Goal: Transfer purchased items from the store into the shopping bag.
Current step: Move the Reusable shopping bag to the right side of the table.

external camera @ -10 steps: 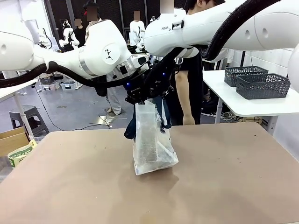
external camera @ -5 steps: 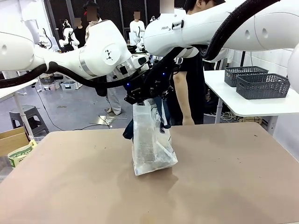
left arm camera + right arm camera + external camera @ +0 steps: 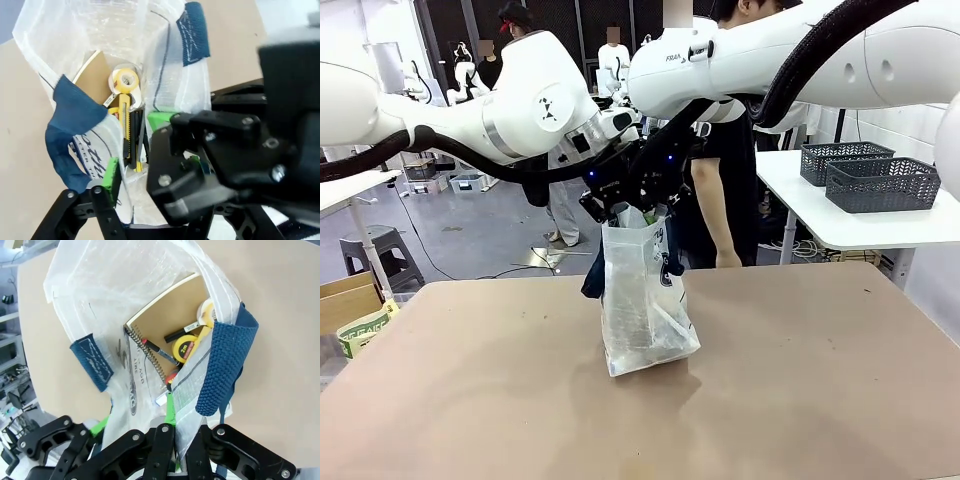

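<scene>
Translucent whitish plastic shopping bag [image 3: 645,300] with navy strap handles is recorded upright at the middle of the tan worktop [image 3: 820,380] in the front view, its base resting on the surface. Both tools are placed at its mouth: the left tool [image 3: 607,207] at the left rim, the right tool [image 3: 657,200] just beside it. Two dark grey lattice baskets [image 3: 880,180] are noted on a white side table [image 3: 840,225], close together. Whether either is the store cannot be told.

In the left wrist view, the left tool's fingers are seen spread wide, with nothing clamped. A yellow utility knife [image 3: 127,137], a roll of tape [image 3: 124,80] and a flat brown notebook [image 3: 92,75] are observed inside the bag.

In the right wrist view, the right tool is seen closed tight on the bag's rim film, beside a handle. The notebook's spiral binding, a yellow tape measure [image 3: 184,347] and a black marker [image 3: 182,332] are noted within.

Transfer is judged largely or wholly done. Release of the rim and withdrawal of both tools appear to be left.
</scene>
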{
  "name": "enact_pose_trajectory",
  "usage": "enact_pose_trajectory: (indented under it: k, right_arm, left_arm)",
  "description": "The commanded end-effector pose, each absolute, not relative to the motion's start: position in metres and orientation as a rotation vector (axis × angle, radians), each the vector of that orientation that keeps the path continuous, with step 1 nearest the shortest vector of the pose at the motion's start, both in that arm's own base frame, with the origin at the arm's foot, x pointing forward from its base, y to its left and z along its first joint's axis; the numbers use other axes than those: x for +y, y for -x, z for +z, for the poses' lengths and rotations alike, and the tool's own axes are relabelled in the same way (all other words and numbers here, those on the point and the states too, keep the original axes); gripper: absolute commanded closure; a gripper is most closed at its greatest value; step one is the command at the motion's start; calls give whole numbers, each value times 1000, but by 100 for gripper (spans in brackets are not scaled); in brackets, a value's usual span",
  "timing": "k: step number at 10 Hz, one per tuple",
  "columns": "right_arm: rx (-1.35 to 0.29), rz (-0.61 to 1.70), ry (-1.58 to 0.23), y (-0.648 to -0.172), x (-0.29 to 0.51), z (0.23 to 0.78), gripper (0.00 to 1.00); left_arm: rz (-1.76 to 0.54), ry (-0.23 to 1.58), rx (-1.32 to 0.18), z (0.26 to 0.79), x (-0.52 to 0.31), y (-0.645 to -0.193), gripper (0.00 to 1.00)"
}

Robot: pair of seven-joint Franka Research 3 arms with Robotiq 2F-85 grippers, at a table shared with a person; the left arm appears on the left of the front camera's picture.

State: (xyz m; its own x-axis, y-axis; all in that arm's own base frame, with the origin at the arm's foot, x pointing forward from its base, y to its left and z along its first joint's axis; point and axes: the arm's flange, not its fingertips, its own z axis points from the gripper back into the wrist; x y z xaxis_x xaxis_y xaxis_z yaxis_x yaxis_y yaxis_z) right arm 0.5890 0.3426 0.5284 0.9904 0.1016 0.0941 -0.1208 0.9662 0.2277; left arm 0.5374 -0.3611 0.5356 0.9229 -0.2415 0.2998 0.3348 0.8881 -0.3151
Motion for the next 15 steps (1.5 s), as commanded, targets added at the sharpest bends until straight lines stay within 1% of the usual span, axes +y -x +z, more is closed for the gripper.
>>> enact_pose_trajectory:
  k: [1, 7, 15]
  right_arm:
    - [-74, 127, -264, -594, 344, 533, 100]
    - [-65, 129, -259, -596, 345, 530, 100]
    - [-62, 133, -260, -595, 345, 529, 100]
  left_arm:
    - [-331, 424, -294, 535, -348, -519, 0]
    - [-405, 502, -320, 542, -346, -511, 0]
    - [-435, 509, -342, 548, -347, -505, 0]
